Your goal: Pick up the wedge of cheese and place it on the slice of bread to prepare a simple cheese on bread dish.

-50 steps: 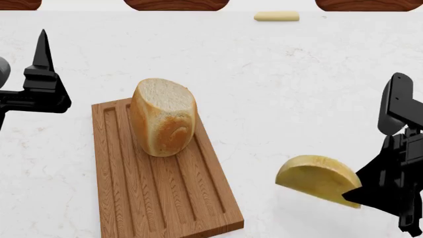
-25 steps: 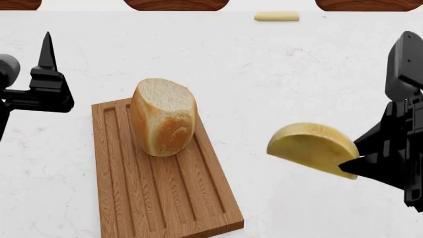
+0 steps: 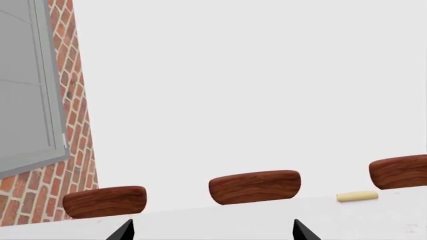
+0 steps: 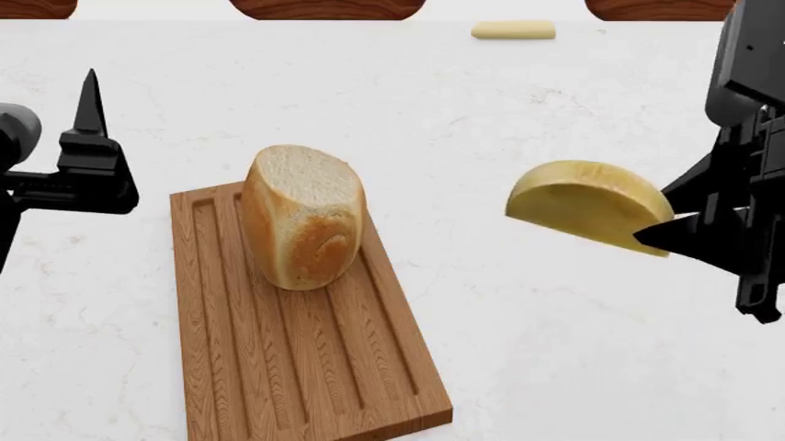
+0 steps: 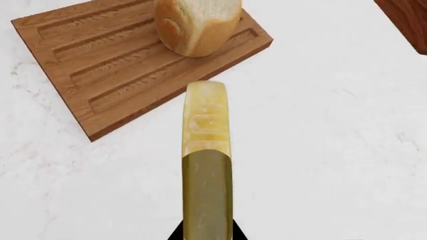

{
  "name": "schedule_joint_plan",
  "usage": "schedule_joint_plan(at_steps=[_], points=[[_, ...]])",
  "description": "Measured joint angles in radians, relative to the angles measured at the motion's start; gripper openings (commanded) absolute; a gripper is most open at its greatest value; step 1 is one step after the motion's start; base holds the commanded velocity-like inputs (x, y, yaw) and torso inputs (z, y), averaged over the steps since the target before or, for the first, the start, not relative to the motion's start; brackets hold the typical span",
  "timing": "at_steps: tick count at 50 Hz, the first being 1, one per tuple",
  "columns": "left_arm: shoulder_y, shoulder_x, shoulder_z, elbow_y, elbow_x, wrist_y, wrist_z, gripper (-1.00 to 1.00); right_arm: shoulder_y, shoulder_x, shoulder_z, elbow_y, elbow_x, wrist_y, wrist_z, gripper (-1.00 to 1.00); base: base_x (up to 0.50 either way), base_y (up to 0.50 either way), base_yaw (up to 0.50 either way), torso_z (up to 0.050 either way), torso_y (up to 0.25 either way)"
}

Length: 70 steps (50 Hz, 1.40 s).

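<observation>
Wedge of cheese [image 4: 586, 209]: a yellow half-disc held clear above the white table [image 4: 516, 119], well to the right of the slice of bread [image 4: 304, 217], flat faces near upright.
Right hand [image 4: 656, 231]: closed on the cheese at its right end, near the flat cut edge (the wrist view shows the rind edge-on running out from the jaws).
Left hand [image 4: 88, 101]: idle at the left and empty; the left wrist view shows its two tips spread well apart.
Slice of bread: a thick crusty chunk standing on end on the ridged wooden cutting board [image 4: 307, 340], creamy cut face uppermost and tilted.
Handling, as judged: the cheese looks stiff and smooth, likely somewhat slippery; gripped at one end it may pivot.
Hold: across the flat faces seems soundest.
Landing: a narrow, sloping top (the wedge may slide off).
</observation>
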Motion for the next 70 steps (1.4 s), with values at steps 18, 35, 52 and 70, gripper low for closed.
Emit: schedule_joint_plan(at_steps=[18,35,52,70], points=[[-0.001,-0.004,0.002,0.001,-0.008,-0.006,-0.010,1.00,0.022,-0.057,-0.008,0.051,-0.162,-0.127,0.159,-1.00,0.00,0.00,0.00,0.000,0.000],[-0.002,-0.011,0.007,0.001,-0.022,-0.008,-0.025,1.00,0.029,-0.086,-0.062,0.058,-0.253,-0.237,0.278,-1.00,0.00,0.00,0.00,0.000,0.000],[-0.003,-0.019,0.012,0.002,-0.037,-0.011,-0.038,1.00,0.020,-0.090,-0.145,0.060,-0.318,-0.321,0.384,-1.00,0.00,0.00,0.00,0.000,0.000],[-0.006,-0.028,0.019,0.001,-0.051,-0.018,-0.050,1.00,-0.001,-0.127,-0.247,0.062,-0.302,-0.416,0.581,-1.00,0.00,0.00,0.00,0.000,0.000]])
